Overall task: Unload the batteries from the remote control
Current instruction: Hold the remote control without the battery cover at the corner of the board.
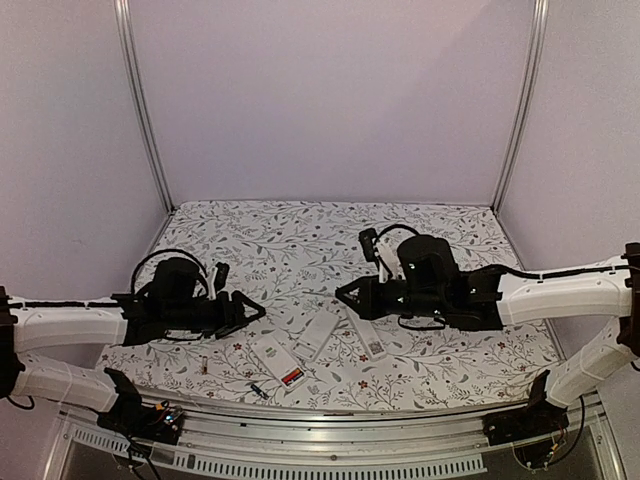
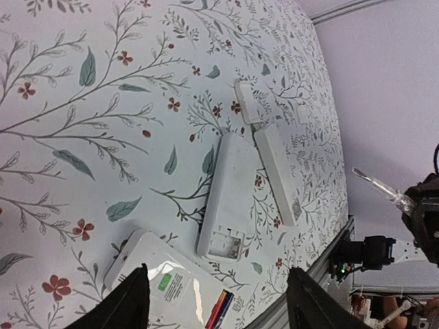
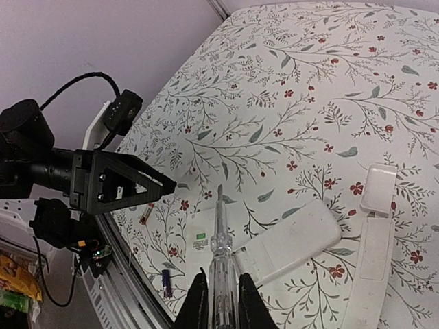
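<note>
White plastic on a flowered bench (image 1: pixel 430 225): three remotes close together near its middle. Nearest the arms, the near remote (image 1: pixel 279 358), back open, red and dark batteries (image 2: pixel 221 310) seated side by side at its end. Next to it, the middle remote (image 2: pixel 221 195) with a bare, empty bay, and the slim remote (image 2: pixel 276 175) just beside that. Out on the bench toward the front edge, a loose dark battery (image 3: pixel 166 282) and, apart from it, a loose reddish battery (image 3: pixel 145 218).

Left hand (image 2: pixel 218 273): spread wide, holding nothing, hanging above the near remote with the seated batteries roughly between its fingers (image 2: pixel 130 305). Right hand (image 3: pixel 221 277): clamped on the pen-like tool (image 3: pixel 219 226), clear shaft sticking forward, tip apparently off the bench.

Likely step: prising out the next cell. Bring the tool tip down low and shallow, set it under one battery's end rather than on the label (image 2: pixel 167 282), and lever gently so as not to flick the cell off the bench. Keep the left hand just clear of the tip, ready to pin the remote's body or pinch the lifted cell across its width. Take one battery at a time; lay each beside the loose ones, away from the edge.
</note>
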Motion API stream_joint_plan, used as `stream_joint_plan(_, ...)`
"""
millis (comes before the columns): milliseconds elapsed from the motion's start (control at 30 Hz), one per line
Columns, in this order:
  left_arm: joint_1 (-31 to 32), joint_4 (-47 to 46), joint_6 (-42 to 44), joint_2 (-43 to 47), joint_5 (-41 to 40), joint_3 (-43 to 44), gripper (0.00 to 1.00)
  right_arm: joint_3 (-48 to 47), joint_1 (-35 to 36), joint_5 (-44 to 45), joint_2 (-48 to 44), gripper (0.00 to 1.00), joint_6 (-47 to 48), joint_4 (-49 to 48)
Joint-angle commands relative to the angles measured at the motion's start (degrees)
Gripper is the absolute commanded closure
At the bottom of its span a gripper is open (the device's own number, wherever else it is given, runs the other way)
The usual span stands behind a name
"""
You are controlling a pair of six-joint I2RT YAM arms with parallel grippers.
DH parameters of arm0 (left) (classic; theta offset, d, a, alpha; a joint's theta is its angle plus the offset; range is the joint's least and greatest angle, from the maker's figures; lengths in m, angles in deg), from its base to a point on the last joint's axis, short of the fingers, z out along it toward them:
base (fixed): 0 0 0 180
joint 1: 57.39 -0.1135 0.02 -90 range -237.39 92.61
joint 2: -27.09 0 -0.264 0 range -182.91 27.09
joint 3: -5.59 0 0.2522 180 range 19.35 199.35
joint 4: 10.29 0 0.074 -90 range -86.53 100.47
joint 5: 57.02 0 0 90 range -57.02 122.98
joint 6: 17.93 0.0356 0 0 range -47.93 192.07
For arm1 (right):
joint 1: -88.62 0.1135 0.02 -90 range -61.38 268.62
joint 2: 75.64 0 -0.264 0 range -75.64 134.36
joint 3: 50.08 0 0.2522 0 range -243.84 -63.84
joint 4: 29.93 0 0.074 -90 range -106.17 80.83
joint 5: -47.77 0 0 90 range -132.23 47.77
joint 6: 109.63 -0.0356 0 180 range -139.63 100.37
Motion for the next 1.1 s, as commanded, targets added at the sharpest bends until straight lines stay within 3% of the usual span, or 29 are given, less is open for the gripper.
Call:
stream_joint_plan(0,1.1,2.6,-2.7,-3.2,-0.5,-2.7,0.34,1.1,0.1,-5.0,3.0,1.00,2.5,8.5)
stream_joint_plan(333,4.0,-0.4,-5.3,-8.9,0.5,-4.3,0.43,-4.1,3.5,-4.9,8.6,1.00,8.4,15.7)
stream_joint_plan(733,4.8,-1.7,-5.6,-11.9,0.8,-4.5,0.57,-5.3,5.7,-5.8,9.2,1.00,12.1,16.3)
stream_joint_plan(900,5.5,-1.4,-5.5,-10.9,-0.1,-4.3,0.57,-6.0,6.5,-6.1,9.1,1.00,13.3,17.8)
stream_joint_plan(1067,6.5,4.9,-3.9,-7.9,-4.3,-2.2,0.55,-7.2,7.9,-7.2,8.7,1.00,14.6,20.1)
